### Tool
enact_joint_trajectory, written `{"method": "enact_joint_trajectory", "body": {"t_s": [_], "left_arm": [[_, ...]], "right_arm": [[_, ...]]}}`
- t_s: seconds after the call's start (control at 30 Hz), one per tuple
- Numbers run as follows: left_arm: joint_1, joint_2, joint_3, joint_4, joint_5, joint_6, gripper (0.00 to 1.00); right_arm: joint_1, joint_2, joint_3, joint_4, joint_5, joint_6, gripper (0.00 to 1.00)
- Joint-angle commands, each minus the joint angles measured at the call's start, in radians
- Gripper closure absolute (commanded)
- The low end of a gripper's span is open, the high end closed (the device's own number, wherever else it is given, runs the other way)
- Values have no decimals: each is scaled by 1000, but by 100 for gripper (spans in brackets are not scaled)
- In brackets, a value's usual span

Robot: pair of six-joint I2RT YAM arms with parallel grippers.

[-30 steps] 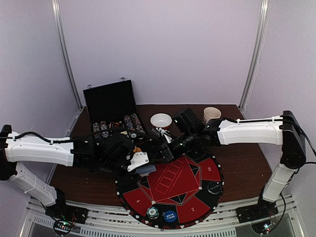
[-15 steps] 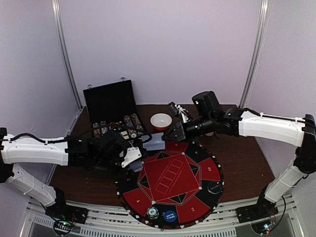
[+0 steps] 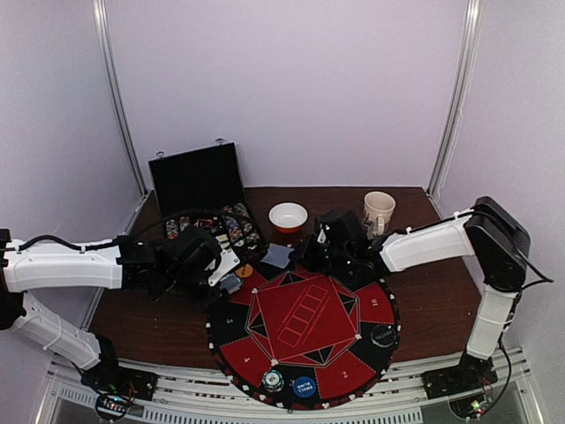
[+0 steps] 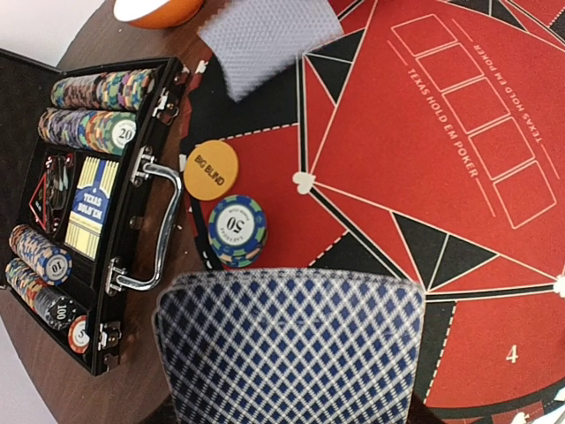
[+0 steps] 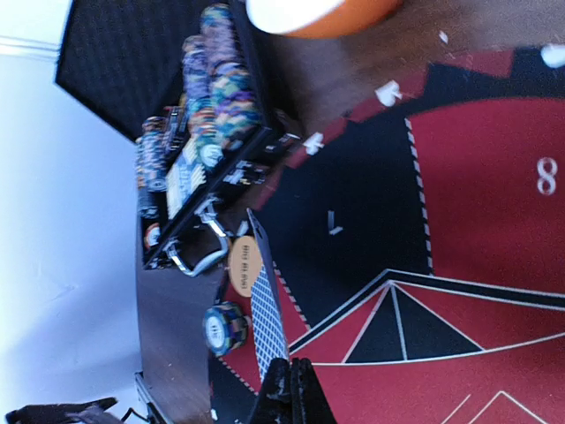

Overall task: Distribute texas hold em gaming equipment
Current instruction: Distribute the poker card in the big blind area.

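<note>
Both pairs of jaws pinch cards. From above, the left gripper (image 3: 228, 276) sits left of centre at the rim of the round red-and-black felt mat (image 3: 305, 322), its arm stretched level from the left edge. The right gripper (image 3: 298, 254), elbow high at the right edge, holds a grey-blue-backed playing card (image 3: 277, 257) just above centre.

In our left wrist view, a bowed blue-and-white lattice-backed playing card (image 4: 291, 344) fills the bottom, hiding the fingers. An orange round disc (image 4: 212, 170) and a blue-rimmed round chip (image 4: 237, 230) lie left of centre.

In our right wrist view, pressed-together fingertips (image 5: 300, 393) at bottom centre clamp the grey-blue card edge-on.

White arm shells (image 3: 66, 265), black joints (image 3: 497, 237), thin black cables (image 3: 51, 239), black bases (image 3: 455, 382)
</note>
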Motion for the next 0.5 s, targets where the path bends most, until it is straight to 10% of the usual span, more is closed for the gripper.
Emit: {"method": "enact_joint_trajectory", "body": {"t_s": [0.0, 0.47], "left_arm": [[24, -28, 8, 9, -27, -12, 45], [44, -65, 0, 9, -8, 28, 45]], "right_arm": [[38, 74, 37, 81, 146, 171, 100], [49, 311, 147, 111, 168, 351, 100]]}}
